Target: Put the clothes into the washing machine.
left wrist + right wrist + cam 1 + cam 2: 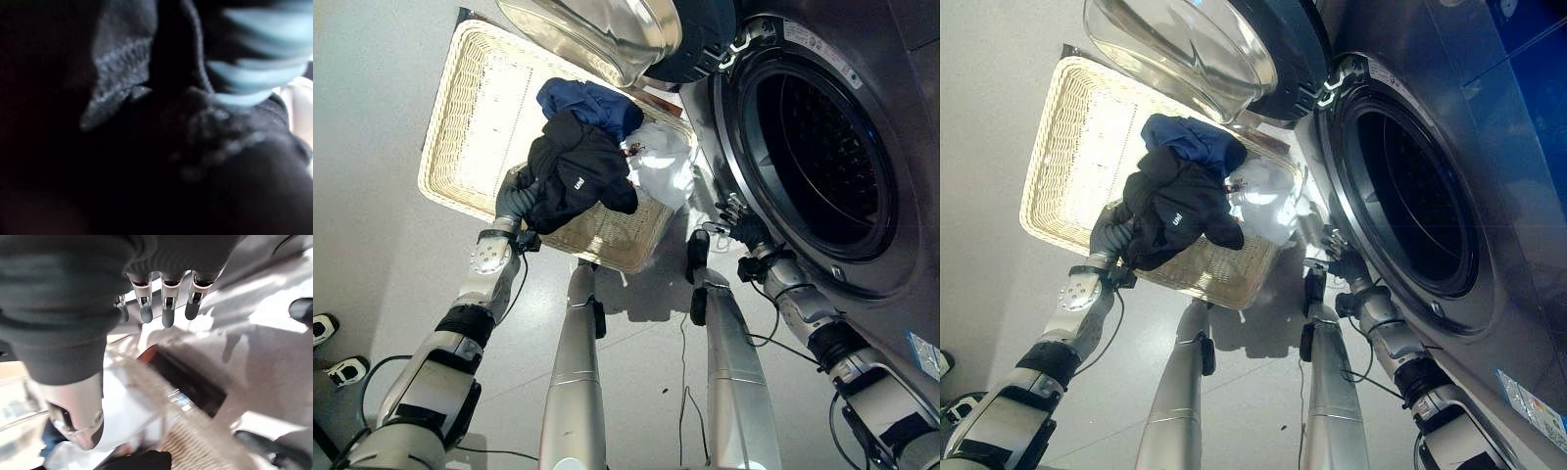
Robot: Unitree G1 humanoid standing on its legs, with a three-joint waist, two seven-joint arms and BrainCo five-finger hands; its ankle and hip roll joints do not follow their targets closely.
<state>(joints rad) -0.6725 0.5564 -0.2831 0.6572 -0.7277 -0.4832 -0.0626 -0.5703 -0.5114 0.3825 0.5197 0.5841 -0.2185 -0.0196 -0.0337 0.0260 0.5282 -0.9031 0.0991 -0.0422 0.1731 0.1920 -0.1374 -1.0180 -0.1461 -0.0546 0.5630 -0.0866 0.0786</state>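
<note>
Two hands work beside a front-loading washing machine (862,147). At about nine o'clock in the head views, the left hand (516,199) is buried in a black garment (576,174), and whether its fingers are clenched on the cloth cannot be told, since the fabric hides them; the left wrist view shows dark folds of that same black garment pressed close against the hand. At about four o'clock from the garment, the right hand (164,303) hangs with fingers straight and relaxed, holding nothing, just beside the lower left rim of the machine's round opening.

The black garment extends from the left hand over a pale wicker basket (480,98) that sits on the grey floor (372,196) at ten o'clock. Behind it, toward twelve o'clock, a blue garment (592,101) rests in the basket, touching the black one. A white garment (664,164) lies at the basket's three o'clock corner, touching the black one and near the machine.

The machine's door (607,34), with its domed glass, stands swung open at twelve o'clock over the basket's far corner. The dark drum (822,147) gapes at two o'clock.
</note>
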